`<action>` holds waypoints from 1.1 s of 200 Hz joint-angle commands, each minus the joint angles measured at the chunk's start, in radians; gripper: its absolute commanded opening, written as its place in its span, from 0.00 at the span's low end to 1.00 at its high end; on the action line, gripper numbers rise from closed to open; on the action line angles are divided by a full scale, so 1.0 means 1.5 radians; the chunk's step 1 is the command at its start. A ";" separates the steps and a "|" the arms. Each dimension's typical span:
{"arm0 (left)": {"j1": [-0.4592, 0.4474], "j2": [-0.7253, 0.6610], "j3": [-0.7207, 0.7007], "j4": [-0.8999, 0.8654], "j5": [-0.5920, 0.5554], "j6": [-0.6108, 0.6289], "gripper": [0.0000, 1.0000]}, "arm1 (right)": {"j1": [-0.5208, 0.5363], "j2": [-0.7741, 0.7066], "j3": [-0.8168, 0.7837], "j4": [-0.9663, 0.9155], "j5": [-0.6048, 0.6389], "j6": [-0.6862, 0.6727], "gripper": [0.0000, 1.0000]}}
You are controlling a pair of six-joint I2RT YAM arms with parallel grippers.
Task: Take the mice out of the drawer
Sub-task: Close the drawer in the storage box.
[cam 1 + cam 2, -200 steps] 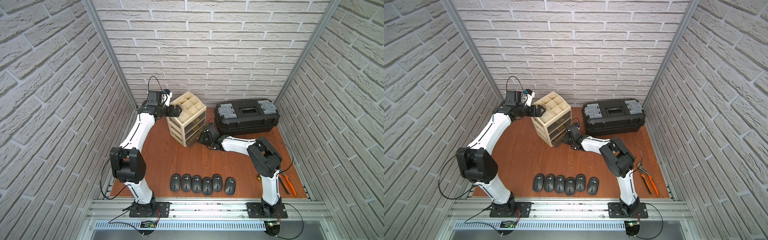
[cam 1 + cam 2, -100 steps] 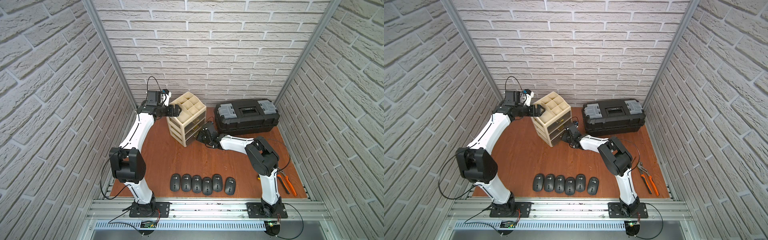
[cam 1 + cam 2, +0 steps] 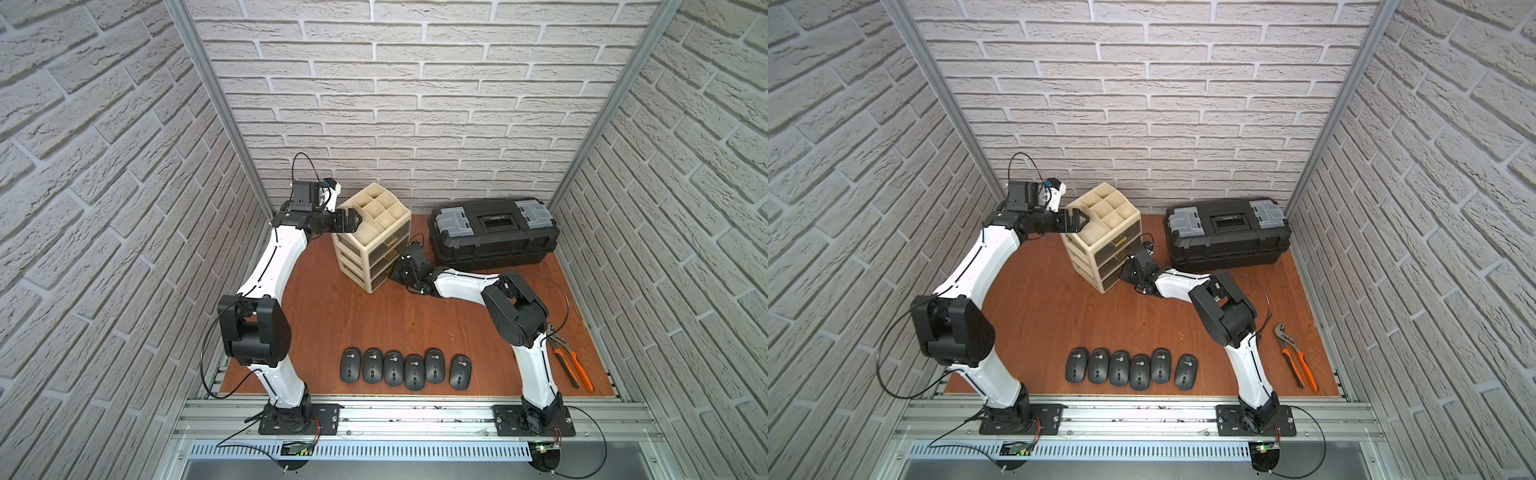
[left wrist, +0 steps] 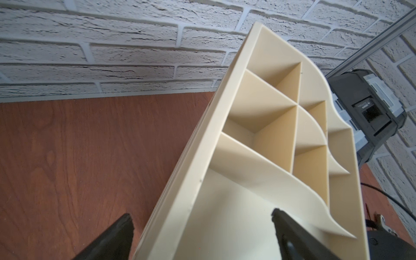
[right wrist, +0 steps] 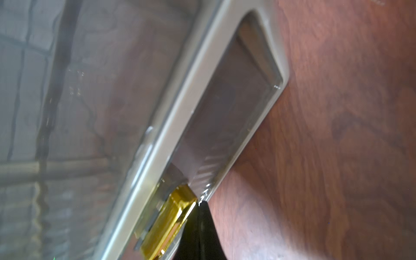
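While six mice [image 3: 405, 368] lie in a row at the table's [image 3: 332, 316] front, the right gripper [image 3: 394, 276], pinched together, noses the gold handle [image 5: 168, 220] of the bottom drawer [image 3: 378, 282]. Push squarely, I'd say, with the left gripper [image 3: 355, 219] spread astride the organizer [image 3: 347, 249], bracing.

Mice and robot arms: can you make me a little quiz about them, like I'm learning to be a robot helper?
1. Count: how many mice lie in the row on the table?
2. True or false: the left gripper is shut.
3. Pick one: which hand tool lies on the table? A. pliers B. hammer C. scissors

Key
1. Six
2. False: its jaws stand open
3. A
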 commanded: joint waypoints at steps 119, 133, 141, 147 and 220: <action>0.016 -0.029 -0.059 0.121 0.129 -0.069 0.98 | 0.003 -0.100 -0.060 0.026 -0.044 -0.122 0.19; 0.013 -0.029 -0.069 0.140 0.135 -0.082 0.98 | 0.003 -0.143 -0.086 0.007 -0.027 -0.141 0.24; 0.009 -0.026 -0.071 0.146 0.138 -0.086 0.98 | 0.002 -0.163 -0.096 -0.008 -0.019 -0.153 0.26; 0.005 -0.024 -0.072 0.147 0.140 -0.088 0.98 | 0.002 -0.178 -0.102 -0.021 -0.014 -0.163 0.28; -0.059 -0.011 -0.063 0.136 0.139 -0.083 0.98 | -0.004 -0.313 -0.160 -0.098 -0.011 -0.227 0.60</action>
